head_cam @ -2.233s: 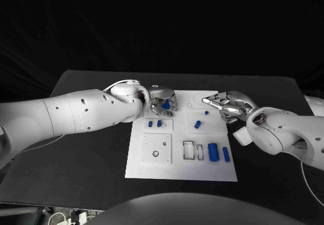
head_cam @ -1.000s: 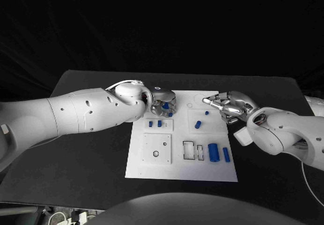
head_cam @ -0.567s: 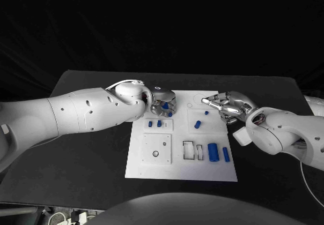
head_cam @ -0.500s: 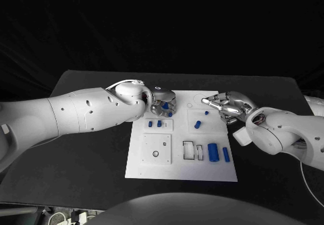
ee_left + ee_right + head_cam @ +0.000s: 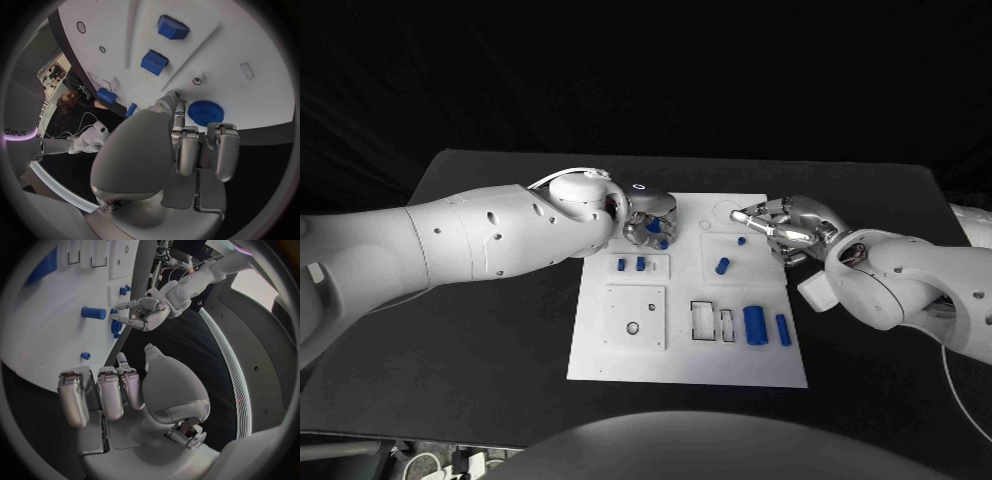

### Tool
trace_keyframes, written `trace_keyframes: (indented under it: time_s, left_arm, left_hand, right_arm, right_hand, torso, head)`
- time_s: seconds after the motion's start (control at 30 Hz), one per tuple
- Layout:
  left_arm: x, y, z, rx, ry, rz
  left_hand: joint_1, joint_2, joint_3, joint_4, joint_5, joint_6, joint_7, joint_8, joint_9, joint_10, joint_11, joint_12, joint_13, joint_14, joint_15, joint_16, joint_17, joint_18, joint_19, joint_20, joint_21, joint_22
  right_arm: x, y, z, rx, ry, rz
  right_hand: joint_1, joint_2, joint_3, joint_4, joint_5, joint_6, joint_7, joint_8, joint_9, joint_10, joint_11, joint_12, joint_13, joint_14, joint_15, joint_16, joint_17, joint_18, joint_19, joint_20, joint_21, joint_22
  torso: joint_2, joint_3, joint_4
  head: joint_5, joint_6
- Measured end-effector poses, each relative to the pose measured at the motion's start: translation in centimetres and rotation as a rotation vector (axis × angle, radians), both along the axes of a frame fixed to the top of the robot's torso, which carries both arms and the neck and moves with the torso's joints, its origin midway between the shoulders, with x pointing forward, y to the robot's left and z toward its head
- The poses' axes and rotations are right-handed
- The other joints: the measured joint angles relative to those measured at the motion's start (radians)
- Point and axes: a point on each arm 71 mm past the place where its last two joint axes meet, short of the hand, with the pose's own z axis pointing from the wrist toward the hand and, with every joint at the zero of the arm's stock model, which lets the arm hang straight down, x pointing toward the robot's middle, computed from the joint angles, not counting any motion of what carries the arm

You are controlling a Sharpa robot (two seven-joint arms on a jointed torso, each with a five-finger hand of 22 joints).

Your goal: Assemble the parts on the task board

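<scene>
Silver left hand (image 5: 646,222) seems to pinch a blue gear (image 5: 205,112) over the board (image 5: 678,352); right hand (image 5: 788,227) hovers, fingers curled, holding nothing.

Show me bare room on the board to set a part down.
Free: the near strip of the task board, below the two long blue parts. Crowded: the far end, where the left hand and right hand hover.

Looks like a robotics lab: black table (image 5: 502,330) against black backdrop, white task board (image 5: 632,350) of test sockets (cables trailing at the table's edge).
</scene>
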Motion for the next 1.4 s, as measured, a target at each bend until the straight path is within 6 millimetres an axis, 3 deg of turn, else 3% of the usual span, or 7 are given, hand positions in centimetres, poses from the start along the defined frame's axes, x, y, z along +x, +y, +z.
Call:
trace_keyframes:
  time_s: [0.47, 0.97, 1.4]
  left_arm:
    - [-0.1, -0.1, -0.1, 0.002, 0.002, -0.010]
    - [-0.6, 0.7, 0.0, -0.036, -0.026, -0.025]
    - [-0.8, 2.3, 2.1, -0.083, -0.096, -0.026]
  left_hand:
    - [-0.018, 0.018, 0.004, 0.002, -0.002, 0.072, -0.008, 0.028, 0.008, 0.059, -0.009, 0.018, 0.003, 0.004, -0.004, 0.000, 0.000, 0.000, 0.000, 0.000, 0.000, 0.000]
    - [-0.019, 0.033, 0.007, 0.000, -0.005, 0.077, -0.003, 0.027, 0.013, 0.072, -0.007, 0.012, 0.002, 0.004, -0.004, 0.000, 0.000, 0.000, 0.000, 0.000, 0.000, 0.000]
    - [-0.022, 0.035, 0.009, 0.002, -0.008, 0.077, -0.003, 0.024, 0.010, 0.072, -0.007, 0.006, 0.001, 0.004, -0.003, 0.000, 0.000, 0.000, 0.000, 0.000, 0.000, 0.000]
  right_arm:
    - [0.0, 0.0, 0.0, 0.001, 0.004, -0.002]
    - [0.0, -0.2, -0.1, -0.001, 0.006, -0.006]
    - [0.1, -0.2, -0.2, -0.003, 0.010, -0.009]
  right_hand:
    - [0.000, 0.000, 0.000, 0.000, 0.000, 0.000, 0.000, 0.000, 0.000, 0.000, 0.000, 0.000, 0.000, 0.000, 0.000, 0.000, 0.000, 0.000, 0.000, 0.000, 0.000, 0.000]
    - [0.000, 0.000, 0.000, 0.000, 0.000, 0.004, 0.004, 0.000, 0.000, 0.000, 0.000, 0.000, 0.000, 0.000, 0.000, 0.000, 0.000, 0.000, 0.000, 0.000, 0.000, 0.000]
    - [0.000, 0.000, 0.000, 0.000, 0.000, 0.004, 0.004, 0.000, 0.000, 0.000, 0.000, 0.000, 0.001, 0.000, 0.000, 0.000, 0.000, 0.000, 0.000, 0.000, 0.000, 0.000]
  torso:
    - [0.000, 0.0000, -0.0006]
    - [-0.001, -0.0002, 0.0007]
    - [-0.001, 0.0009, 0.0002]
  head:
    - [-0.002, 0.000]
    - [-0.001, 0.000]
    - [0.002, 0.000]
